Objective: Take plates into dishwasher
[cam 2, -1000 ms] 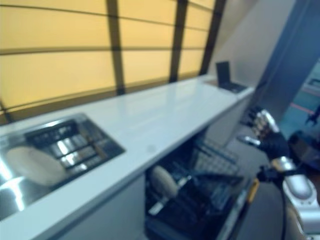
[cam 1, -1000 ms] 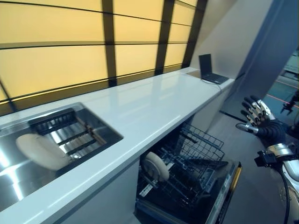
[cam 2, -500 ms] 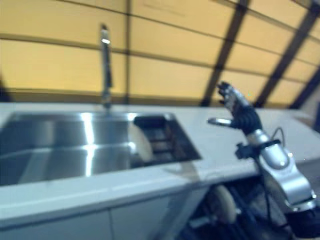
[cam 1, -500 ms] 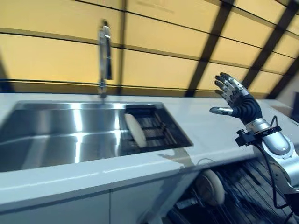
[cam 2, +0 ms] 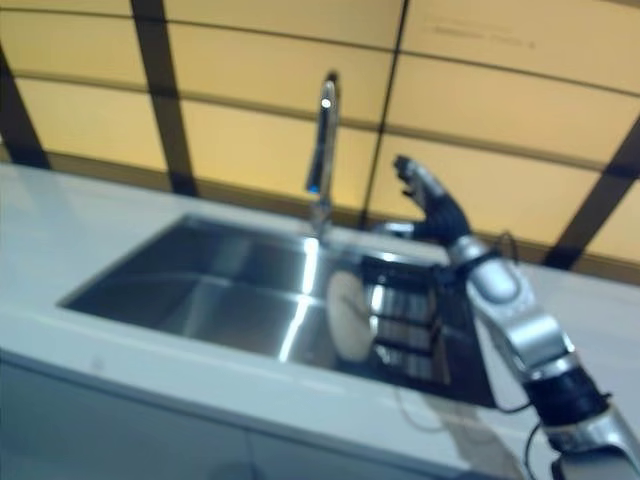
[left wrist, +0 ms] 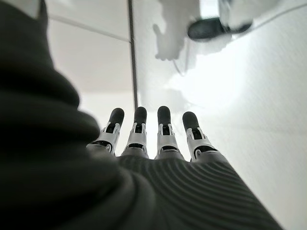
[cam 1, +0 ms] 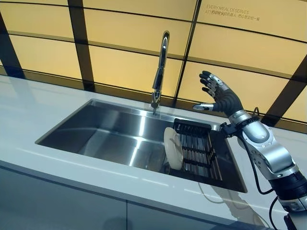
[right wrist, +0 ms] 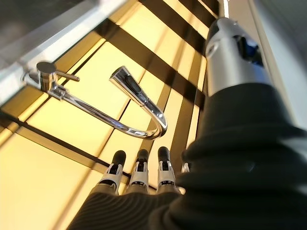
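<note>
A cream plate (cam 1: 172,148) stands on edge in the steel sink (cam 1: 110,134), leaning against a dark rack (cam 1: 194,148) at the sink's right end; it also shows in the right eye view (cam 2: 347,316). My right hand (cam 1: 218,96) is open and empty, raised above the rack's far end, up and to the right of the plate, fingers spread. In its own wrist view the right hand (right wrist: 139,179) has straight fingers pointing toward the tap. My left hand (left wrist: 153,139) shows only in its wrist view, fingers straight, holding nothing. No dishwasher is in view.
A tall chrome tap (cam 1: 160,67) rises at the sink's back edge, just left of my right hand. The white counter (cam 1: 29,110) runs round the sink. Yellow wall panels with dark strips (cam 1: 76,43) stand behind.
The camera has swung left from the open dishwasher to the sink. My right hand has risen over the counter and now hovers above the rack end of the sink.
</note>
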Controlling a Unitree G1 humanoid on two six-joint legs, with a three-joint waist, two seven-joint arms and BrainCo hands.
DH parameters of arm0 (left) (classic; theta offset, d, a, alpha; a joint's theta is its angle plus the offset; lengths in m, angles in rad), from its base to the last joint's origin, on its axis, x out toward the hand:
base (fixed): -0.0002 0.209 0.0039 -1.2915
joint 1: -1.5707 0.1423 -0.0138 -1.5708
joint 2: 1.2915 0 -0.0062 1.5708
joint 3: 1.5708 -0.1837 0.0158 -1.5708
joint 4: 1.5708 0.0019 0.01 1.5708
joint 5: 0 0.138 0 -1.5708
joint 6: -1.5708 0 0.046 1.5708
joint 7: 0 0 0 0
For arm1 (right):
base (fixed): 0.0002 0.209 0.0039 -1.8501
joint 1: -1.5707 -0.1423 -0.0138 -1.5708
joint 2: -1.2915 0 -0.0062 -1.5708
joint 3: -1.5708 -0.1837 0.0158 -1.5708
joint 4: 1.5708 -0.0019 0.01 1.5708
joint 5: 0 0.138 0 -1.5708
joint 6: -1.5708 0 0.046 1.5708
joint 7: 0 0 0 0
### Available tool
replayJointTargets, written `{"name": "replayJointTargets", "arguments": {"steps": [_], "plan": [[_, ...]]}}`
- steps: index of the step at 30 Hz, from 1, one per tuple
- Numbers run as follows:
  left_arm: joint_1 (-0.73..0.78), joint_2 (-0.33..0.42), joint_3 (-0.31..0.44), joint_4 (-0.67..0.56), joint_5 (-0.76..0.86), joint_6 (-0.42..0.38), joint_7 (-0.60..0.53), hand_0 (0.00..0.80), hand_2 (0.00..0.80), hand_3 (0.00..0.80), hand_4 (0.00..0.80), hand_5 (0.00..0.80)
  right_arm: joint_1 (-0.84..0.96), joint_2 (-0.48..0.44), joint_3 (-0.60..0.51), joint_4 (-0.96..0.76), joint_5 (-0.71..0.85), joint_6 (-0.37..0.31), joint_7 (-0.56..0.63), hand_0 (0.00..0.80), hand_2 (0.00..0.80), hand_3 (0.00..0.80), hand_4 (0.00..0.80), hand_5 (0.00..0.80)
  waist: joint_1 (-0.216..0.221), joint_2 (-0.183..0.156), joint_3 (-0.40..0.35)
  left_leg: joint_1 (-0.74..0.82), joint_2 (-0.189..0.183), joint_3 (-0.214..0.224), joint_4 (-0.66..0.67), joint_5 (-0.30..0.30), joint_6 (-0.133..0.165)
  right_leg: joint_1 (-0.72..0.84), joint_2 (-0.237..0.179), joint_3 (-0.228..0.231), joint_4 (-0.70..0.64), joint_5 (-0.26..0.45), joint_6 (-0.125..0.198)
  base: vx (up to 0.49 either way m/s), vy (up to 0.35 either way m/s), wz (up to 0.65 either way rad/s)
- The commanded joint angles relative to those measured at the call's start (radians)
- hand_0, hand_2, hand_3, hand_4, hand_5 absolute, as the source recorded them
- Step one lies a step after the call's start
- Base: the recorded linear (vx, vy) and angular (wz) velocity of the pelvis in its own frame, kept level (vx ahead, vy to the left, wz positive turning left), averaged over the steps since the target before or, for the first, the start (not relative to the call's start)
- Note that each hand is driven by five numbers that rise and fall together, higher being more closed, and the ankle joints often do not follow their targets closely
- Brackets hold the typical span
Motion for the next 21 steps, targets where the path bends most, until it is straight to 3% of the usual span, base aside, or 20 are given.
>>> {"name": "replayJointTargets", "arguments": {"steps": [1,4,11,21], "plan": [[-0.029,0.025,0.008,-0.001,0.006,-0.037,0.004,0.0,0.0,0.0,0.0,0.0,-0.146,-0.105,0.054,0.006,-0.148,-0.074,0.009,0.0,0.0,0.0,0.0,0.0,0.054,0.001,-0.051,-0.052,0.021,0.015,-0.022,0.029,0.0,0.057,-0.081,-0.063,0.021,-0.066,0.093,0.004,-0.078,0.25],[-0.022,0.022,0.002,-0.016,-0.001,-0.037,0.014,0.0,0.0,0.0,0.0,0.0,-0.202,-0.166,0.093,0.013,-0.248,-0.13,0.019,0.0,0.0,0.0,0.0,0.0,0.063,-0.003,-0.055,-0.056,0.031,0.017,-0.024,0.039,-0.011,0.07,-0.077,-0.088,0.014,-0.071,0.09,0.007,-0.061,0.12],[-0.023,0.022,-0.016,-0.041,-0.013,-0.014,0.026,0.0,0.0,0.0,0.0,0.0,-0.299,-0.273,0.214,0.039,-0.364,-0.182,0.084,0.0,0.0,0.0,0.0,0.0,0.072,-0.011,-0.069,-0.08,0.046,0.016,-0.025,0.065,-0.03,0.085,-0.067,-0.108,0.002,-0.081,0.083,0.003,-0.022,0.05],[-0.009,0.033,0.001,-0.034,-0.03,-0.004,0.032,0.0,0.0,0.0,0.0,0.0,-0.409,-0.397,0.386,0.02,-0.685,-0.369,0.167,0.0,0.0,0.0,0.0,0.0,0.068,-0.029,-0.076,-0.089,0.053,0.039,-0.025,0.073,-0.038,0.091,-0.057,-0.114,0.002,-0.094,0.079,-0.001,0.0,0.0]]}}
